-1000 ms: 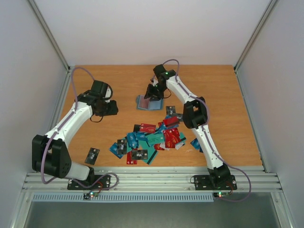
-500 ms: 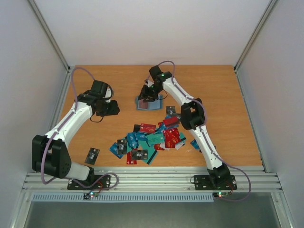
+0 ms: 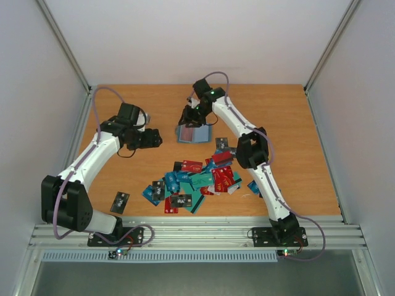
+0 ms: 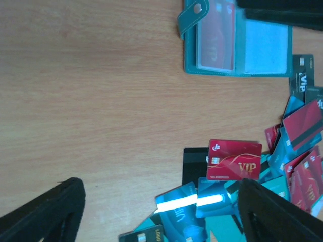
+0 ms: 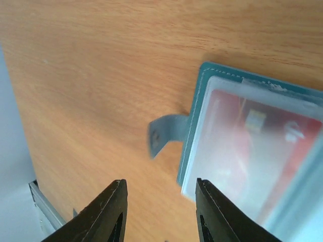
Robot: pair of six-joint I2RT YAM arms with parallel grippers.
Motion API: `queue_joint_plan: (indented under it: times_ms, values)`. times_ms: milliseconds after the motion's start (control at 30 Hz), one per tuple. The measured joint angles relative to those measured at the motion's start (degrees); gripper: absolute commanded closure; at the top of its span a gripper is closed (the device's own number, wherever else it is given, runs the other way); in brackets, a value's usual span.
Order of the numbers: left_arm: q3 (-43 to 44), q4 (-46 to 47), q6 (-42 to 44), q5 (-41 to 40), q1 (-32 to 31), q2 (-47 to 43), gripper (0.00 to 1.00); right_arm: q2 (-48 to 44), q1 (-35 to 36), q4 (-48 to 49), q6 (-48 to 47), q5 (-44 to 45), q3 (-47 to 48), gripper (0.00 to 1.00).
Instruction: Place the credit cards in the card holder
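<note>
over the left end of the holder [image 3: 199, 135] hangs the right hand [image 3: 189, 119], open and empty; the cards [image 3: 197, 182] lie nearer, right of the left hand [image 3: 155, 139], also open, empty.

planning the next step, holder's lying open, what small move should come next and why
Probably lower the left gripper onto the red VIP card at the edge of the card pile: it and the right gripper are open and empty, and the card holder lies open with one sleeve seemingly free.

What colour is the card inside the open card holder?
Red card; the left wrist view shows it best.
</note>
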Motion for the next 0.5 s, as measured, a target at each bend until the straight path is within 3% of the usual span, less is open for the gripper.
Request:
queue_joint_plan:
  times_ms: [233,500]
  values:
    - [0.1,0.4,-3.5,-0.7,0.0,-1.1,0.15,-17.8,-0.3,-3.4,-3.8,5.2,-7.5,0.60]
    - [0.1,-5.7,-8.5,-0.7,-4.8,-6.5,0.21,-45.4,-0.3,1.0,-2.6,6.9,-36.5,0.48]
